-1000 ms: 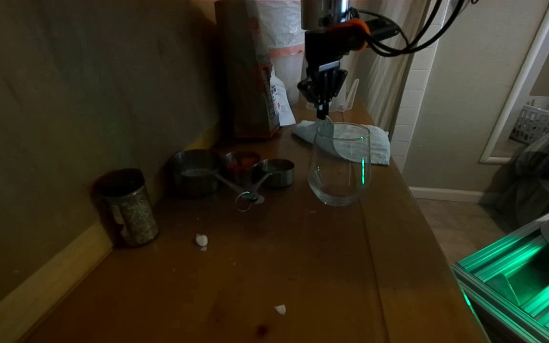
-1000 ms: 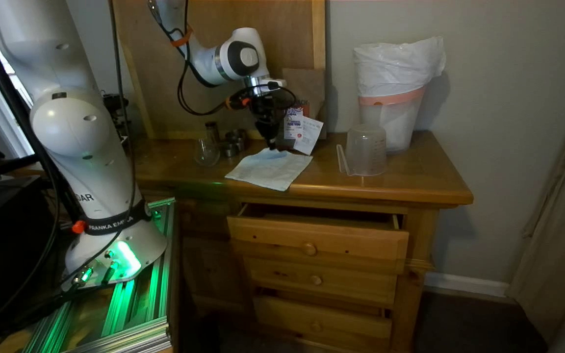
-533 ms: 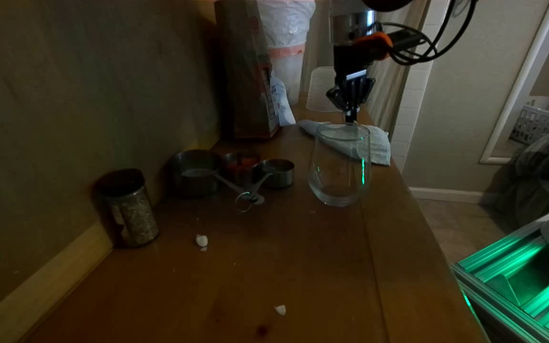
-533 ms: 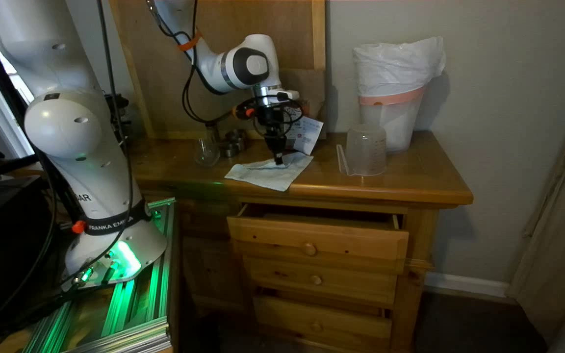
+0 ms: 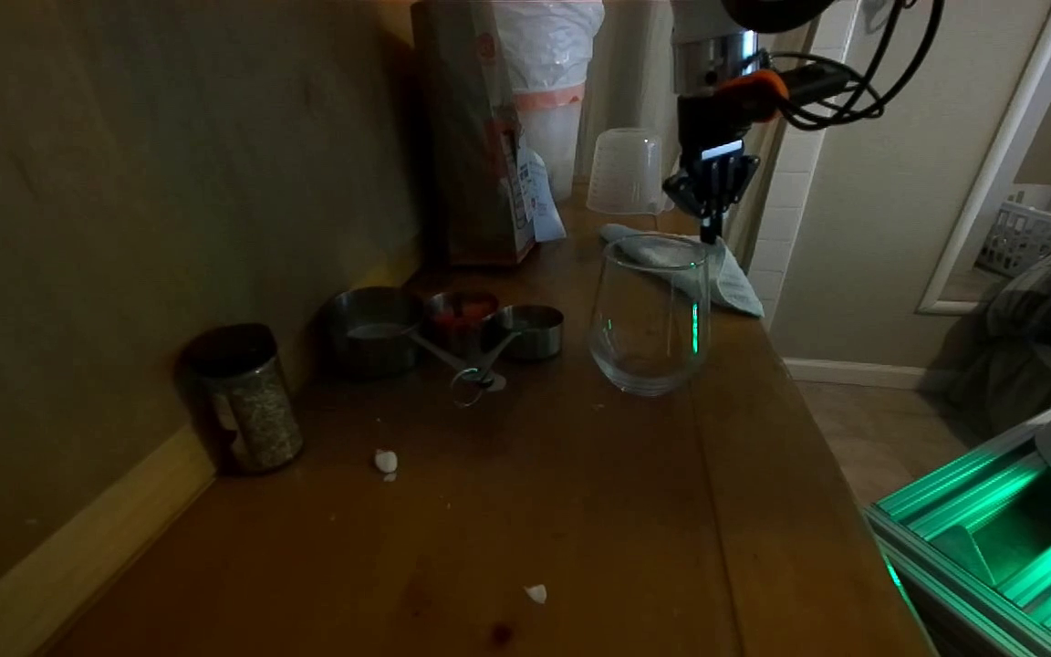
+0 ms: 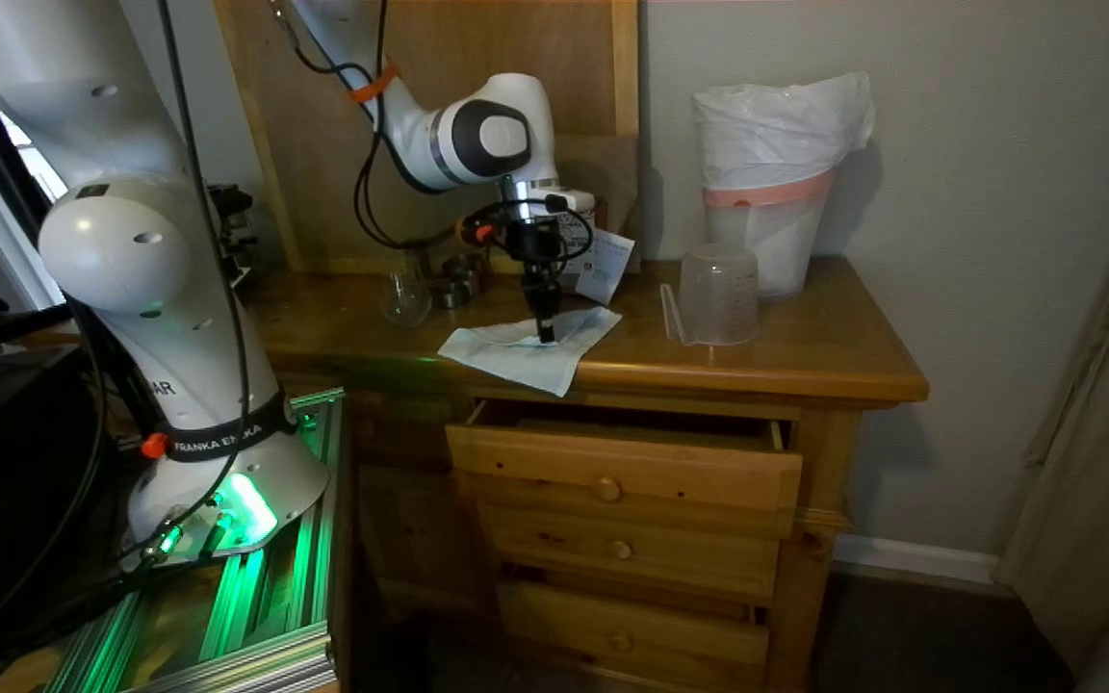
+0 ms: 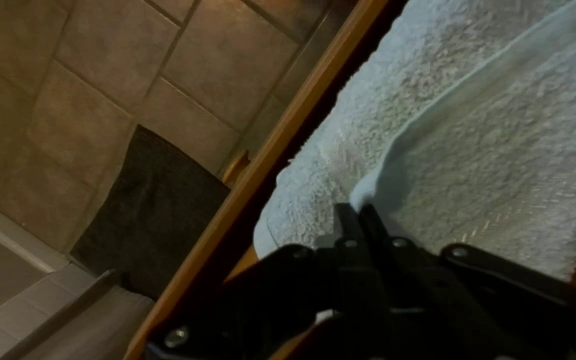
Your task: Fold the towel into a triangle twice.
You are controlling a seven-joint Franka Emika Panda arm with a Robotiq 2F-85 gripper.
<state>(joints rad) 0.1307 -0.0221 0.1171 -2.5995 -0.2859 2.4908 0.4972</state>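
Note:
The pale blue towel lies at the front of the wooden desk, its front corner reaching over the edge in an exterior view. Part of it is folded over on top; it also shows in the wrist view. In an exterior view the towel is partly behind a clear glass. My gripper is shut on a tip of the folded-over layer in the wrist view. The gripper also shows in both exterior views, low over the towel, fingers pointing down.
The stemless glass and metal measuring cups stand beside the towel. A clear plastic pitcher and a lined bin stand on its other side. A brown bag stands behind. The top drawer is partly open below.
My gripper has moved from the towel's back side toward the desk's front edge and lower, carrying the held tip over the towel. The towel has slid forward, its front corner now past the edge.

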